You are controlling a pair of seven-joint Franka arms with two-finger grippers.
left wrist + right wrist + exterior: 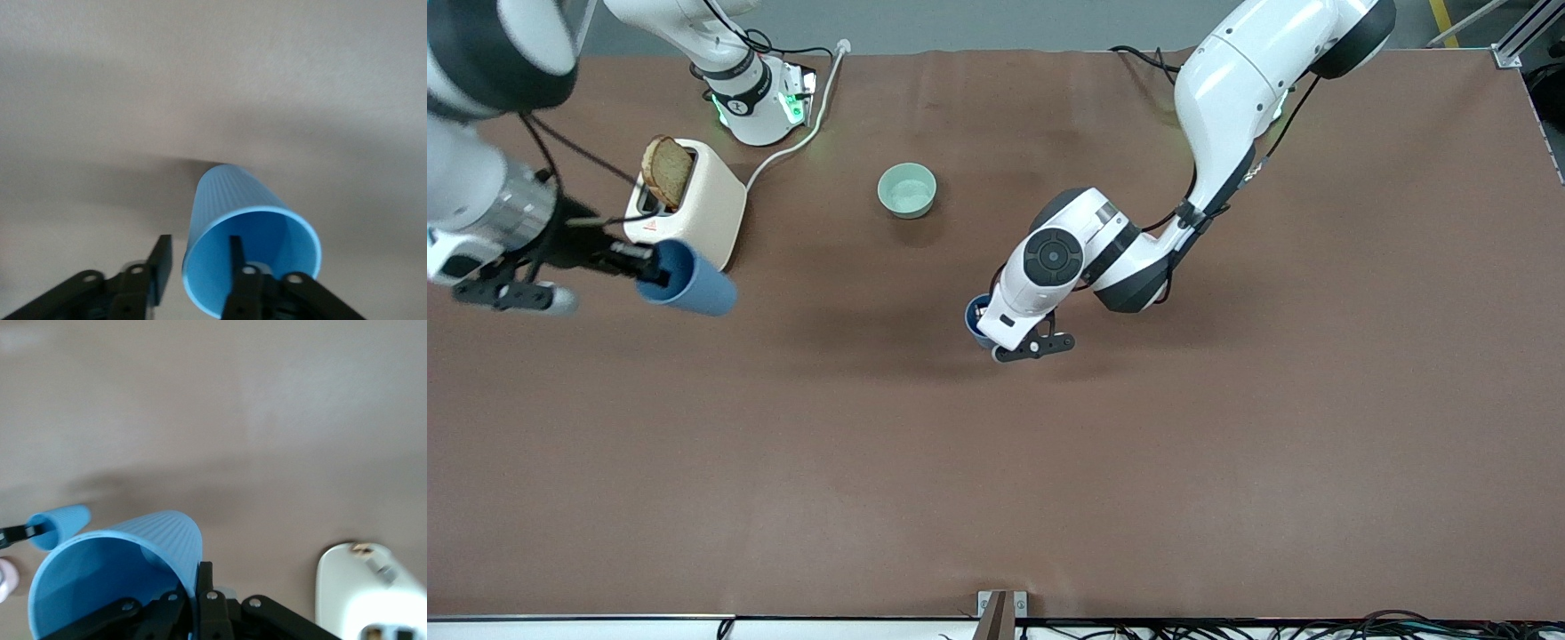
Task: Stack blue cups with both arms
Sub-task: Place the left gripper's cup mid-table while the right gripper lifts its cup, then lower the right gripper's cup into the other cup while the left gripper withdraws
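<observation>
One blue cup (690,281) hangs on its side in my right gripper (656,267), over the table next to the toaster. In the right wrist view the fingers (204,573) are shut on this cup's (120,560) rim, at my right gripper (197,579). The second blue cup (975,316) stands on the table near the middle, mostly hidden under my left hand. My left gripper (987,322) is at its rim. In the left wrist view my left gripper (198,243) is open, one finger inside the cup (233,207), one outside with a gap to the wall. The right wrist view shows this cup (61,523) farther off.
A cream toaster (687,206) with a slice of bread (667,171) stands near the right arm's base, its cord running to the table's back edge. A mint-green bowl (907,190) sits between the two arms. A pink thing (5,579) shows at the edge of the right wrist view.
</observation>
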